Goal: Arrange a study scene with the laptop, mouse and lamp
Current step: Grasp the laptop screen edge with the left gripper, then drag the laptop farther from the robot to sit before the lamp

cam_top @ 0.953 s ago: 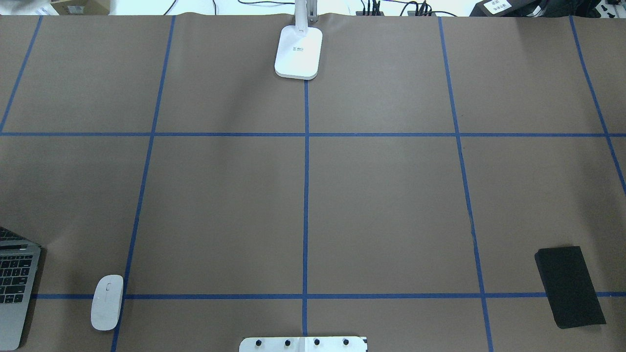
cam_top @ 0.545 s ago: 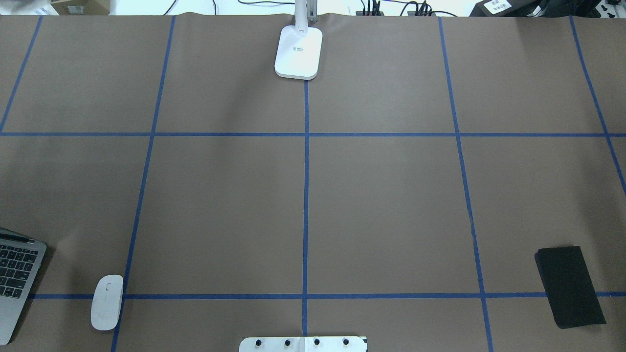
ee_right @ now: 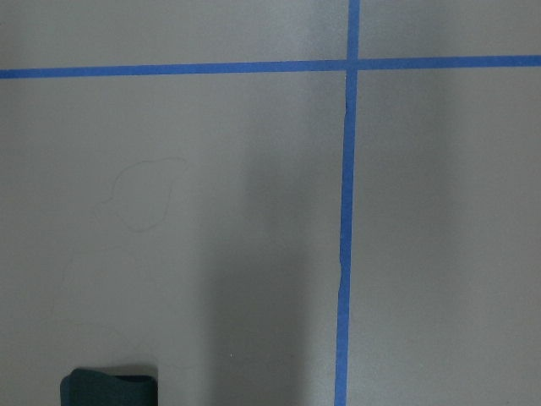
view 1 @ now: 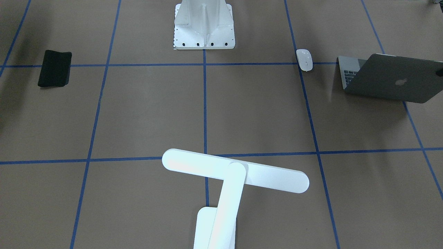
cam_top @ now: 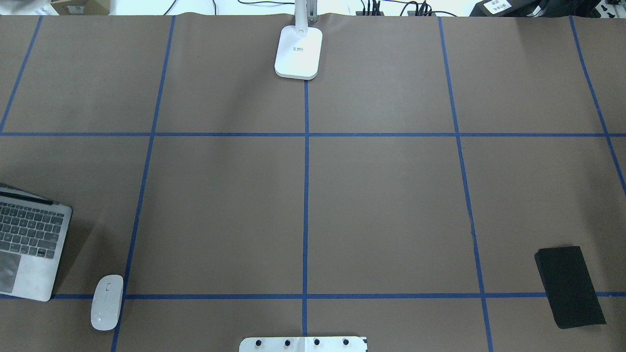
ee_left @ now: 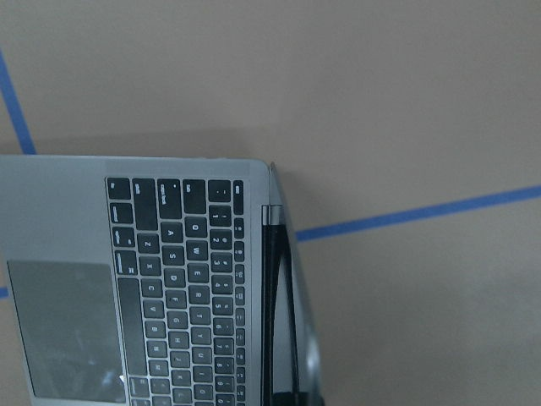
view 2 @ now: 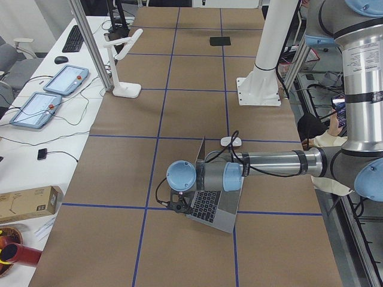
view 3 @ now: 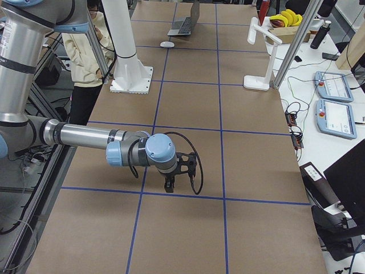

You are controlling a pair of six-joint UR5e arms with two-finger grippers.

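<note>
The grey laptop (cam_top: pixel 32 244) stands open at the table's left edge, with its keys showing in the left wrist view (ee_left: pixel 169 288) and its logo lid in the front view (view 1: pixel 391 81). My left gripper (view 2: pixel 178 206) is at the screen's top edge and seems shut on it. The white mouse (cam_top: pixel 106 302) lies just right of the laptop, apart from it. The white lamp (cam_top: pixel 298 51) stands at the far middle edge, its bar head (view 1: pixel 235 171) level. My right gripper (view 3: pixel 170 182) hovers over bare table on the right; it is open.
A thin black pad (cam_top: pixel 570 286) lies near the front right; its corner shows in the right wrist view (ee_right: pixel 106 387). The white bolted pedestal (view 1: pixel 204 24) stands at the robot's middle edge. Blue tape lines grid the brown table (cam_top: pixel 381 210).
The laptop has slid right and away from the robot, so more of its keyboard and trackpad shows. The mouse, lamp and black pad have not moved.
</note>
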